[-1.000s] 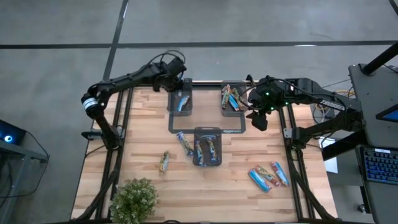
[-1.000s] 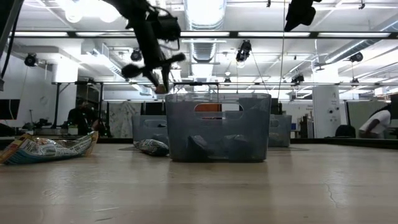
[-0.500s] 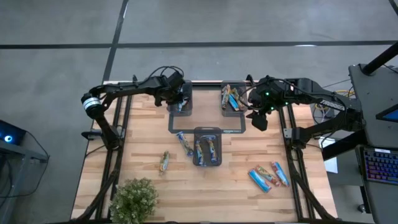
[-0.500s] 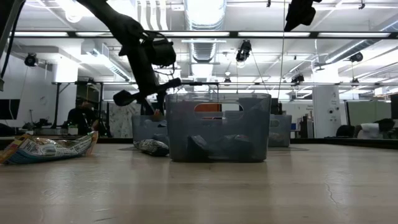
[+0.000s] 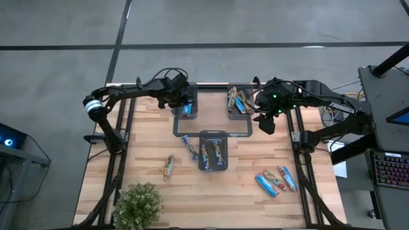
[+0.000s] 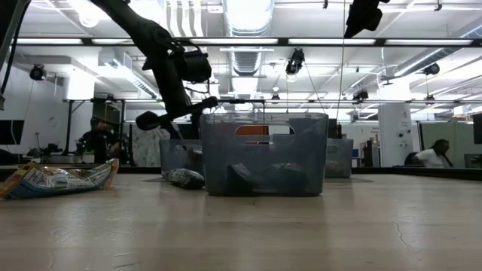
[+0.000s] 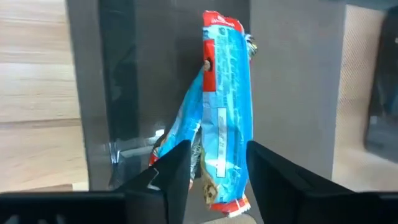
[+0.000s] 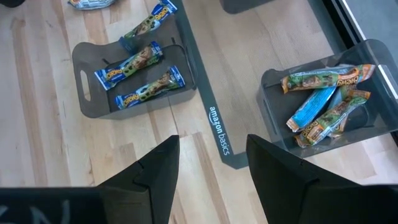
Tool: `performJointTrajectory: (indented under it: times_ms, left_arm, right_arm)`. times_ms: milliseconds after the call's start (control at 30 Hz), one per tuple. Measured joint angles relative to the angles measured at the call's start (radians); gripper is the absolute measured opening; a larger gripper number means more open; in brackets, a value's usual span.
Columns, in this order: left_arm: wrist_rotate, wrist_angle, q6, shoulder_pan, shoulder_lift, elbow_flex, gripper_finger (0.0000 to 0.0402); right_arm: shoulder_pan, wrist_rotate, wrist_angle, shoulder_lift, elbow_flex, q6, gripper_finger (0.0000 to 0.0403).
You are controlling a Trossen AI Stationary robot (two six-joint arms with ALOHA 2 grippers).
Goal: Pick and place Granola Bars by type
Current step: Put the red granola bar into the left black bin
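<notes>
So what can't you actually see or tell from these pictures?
- Left tray, high view: the left gripper covers most of it, hiding the bar count.
- Left wrist view: the blue bar overlaps one beneath it; that one's type is unclear.
- Low view: the centre tray has cloudy walls, so its bars show only as dark shapes.
- Loose bars, high view: too small to read.

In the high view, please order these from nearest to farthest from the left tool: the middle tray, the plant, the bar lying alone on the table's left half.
From the left tool, over the left tray:
1. Middle tray, toward the table's centre.
2. Lone bar, on the left half, nearer the front edge.
3. Plant, at the front left corner.
</notes>
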Motion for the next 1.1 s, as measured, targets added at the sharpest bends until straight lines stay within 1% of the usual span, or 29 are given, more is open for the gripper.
performJointTrajectory:
  times_ms: [167, 367, 567, 733, 800, 933, 1100]
  left_arm:
    - [0.075, -0.002, 0.092, 0.0, 0.0, 0.035, 0.0142]
    - [0.07, -0.044, 0.205, -0.021, -0.008, 0.142, 0.0121]
    - [0.058, -0.119, 0.288, -0.035, -0.009, 0.27, 0.007]
    - [0.009, -0.242, 0.373, -0.059, -0.01, 0.371, 0.0019]
    - [0.003, -0.276, 0.408, -0.071, -0.013, 0.399, 0.0006]
    - [0.006, -0.292, 0.443, -0.098, -0.043, 0.415, 0.0001]
    - [0.006, -0.295, 0.444, -0.117, -0.092, 0.39, 0.0]
  right_arm:
    - [0.0, -0.001, -0.002, 0.0, 0.0, 0.0, 0.0178]
    - [0.0, -0.001, -0.002, 0.0, 0.0, 0.0, 0.0178]
    - [0.0, -0.002, -0.001, 0.0, 0.0, 0.006, 0.0178]
    - [0.0, -0.001, -0.001, 0.0, 0.0, 0.009, 0.0178]
    - [0.0, -0.001, -0.001, 0.0, 0.0, 0.011, 0.0178]
    - [0.0, -0.001, -0.001, 0.0, 0.0, 0.011, 0.0178]
    - [0.0, -0.001, -0.001, 0.0, 0.0, 0.011, 0.0178]
